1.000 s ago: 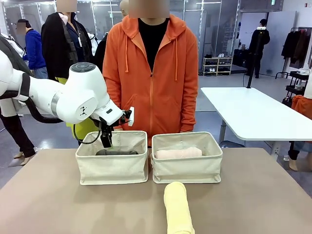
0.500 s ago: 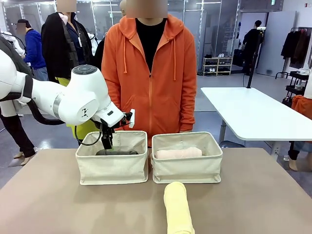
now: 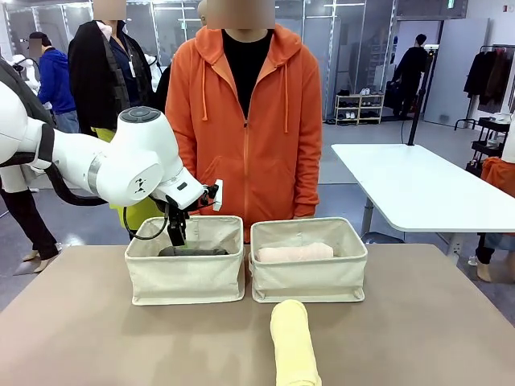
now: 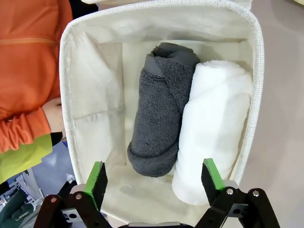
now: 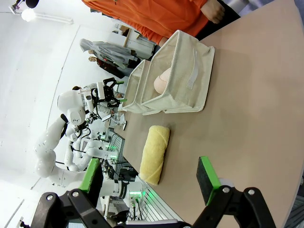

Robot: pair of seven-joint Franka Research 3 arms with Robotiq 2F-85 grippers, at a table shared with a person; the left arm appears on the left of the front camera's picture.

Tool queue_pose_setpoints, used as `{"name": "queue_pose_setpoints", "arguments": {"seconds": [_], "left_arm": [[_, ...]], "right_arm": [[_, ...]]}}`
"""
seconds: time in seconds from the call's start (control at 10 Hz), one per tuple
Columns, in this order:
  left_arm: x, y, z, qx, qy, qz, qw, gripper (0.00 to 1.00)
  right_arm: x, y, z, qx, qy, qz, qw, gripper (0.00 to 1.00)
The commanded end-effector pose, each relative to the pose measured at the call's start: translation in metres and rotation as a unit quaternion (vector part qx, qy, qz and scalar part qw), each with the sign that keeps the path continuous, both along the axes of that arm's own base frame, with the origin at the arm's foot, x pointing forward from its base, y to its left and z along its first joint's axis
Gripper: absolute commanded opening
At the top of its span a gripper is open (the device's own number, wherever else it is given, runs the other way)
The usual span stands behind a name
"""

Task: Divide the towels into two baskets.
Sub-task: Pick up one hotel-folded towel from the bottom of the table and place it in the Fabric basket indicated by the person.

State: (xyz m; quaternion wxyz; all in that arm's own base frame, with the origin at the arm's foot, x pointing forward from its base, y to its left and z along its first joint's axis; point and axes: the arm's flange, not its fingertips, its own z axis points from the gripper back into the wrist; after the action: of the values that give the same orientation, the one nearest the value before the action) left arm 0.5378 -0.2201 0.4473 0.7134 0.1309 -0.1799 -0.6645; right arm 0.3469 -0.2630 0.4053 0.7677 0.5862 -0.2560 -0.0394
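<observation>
Two cream baskets stand side by side on the table. In the left basket (image 3: 185,273) (image 4: 95,109) lie a dark grey towel (image 4: 159,109) (image 3: 193,251) and a white towel (image 4: 213,128), rolled and side by side. My left gripper (image 3: 175,233) (image 4: 151,176) hangs open just above them, holding nothing. The right basket (image 3: 308,273) (image 5: 185,80) holds a pale pink towel (image 3: 294,252) (image 5: 163,80). A pale yellow towel (image 3: 294,342) (image 5: 154,154) lies on the table in front of the baskets. My right gripper (image 5: 149,178) stands open and empty, well away over the table.
A person in an orange hoodie (image 3: 245,121) stands right behind the baskets, one hand (image 4: 54,118) close to the left basket's far wall. The brown table (image 3: 80,338) has free room on both sides of the yellow towel. A white table (image 3: 418,185) stands farther off.
The left arm has sunk slightly above the left basket over the last second. The towels and baskets lie as before.
</observation>
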Motion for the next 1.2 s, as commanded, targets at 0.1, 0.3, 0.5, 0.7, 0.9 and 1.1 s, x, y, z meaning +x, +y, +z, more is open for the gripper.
{"name": "queue_pose_setpoints", "arguments": {"seconds": [0.1, 0.3, 0.5, 0.7, 0.9, 1.1], "left_arm": [[0.000, 0.000, 0.000, 0.000, 0.000, 0.000, 1.000, 1.00], [-0.009, 0.035, 0.045, -0.103, 0.065, 0.066, 0.990, 1.00], [-0.043, 0.089, 0.071, -0.222, 0.168, 0.108, 0.954, 1.00], [-0.082, 0.164, 0.087, -0.358, 0.242, 0.136, 0.892, 1.00], [-0.123, 0.244, 0.098, -0.486, 0.290, 0.130, 0.814, 1.00], [-0.150, 0.309, 0.098, -0.548, 0.263, 0.162, 0.777, 1.00]], "right_arm": [[-0.002, 0.001, 0.003, -0.003, 0.003, -0.003, 1.000, 1.00], [-0.002, 0.001, 0.003, -0.003, 0.003, -0.003, 1.000, 1.00], [-0.002, 0.001, 0.003, -0.003, 0.003, -0.003, 1.000, 1.00], [-0.002, 0.001, 0.003, -0.003, 0.003, -0.003, 1.000, 1.00], [-0.002, 0.001, 0.003, -0.003, 0.003, -0.003, 1.000, 1.00], [-0.002, 0.001, 0.003, -0.003, 0.003, -0.003, 1.000, 1.00]]}}
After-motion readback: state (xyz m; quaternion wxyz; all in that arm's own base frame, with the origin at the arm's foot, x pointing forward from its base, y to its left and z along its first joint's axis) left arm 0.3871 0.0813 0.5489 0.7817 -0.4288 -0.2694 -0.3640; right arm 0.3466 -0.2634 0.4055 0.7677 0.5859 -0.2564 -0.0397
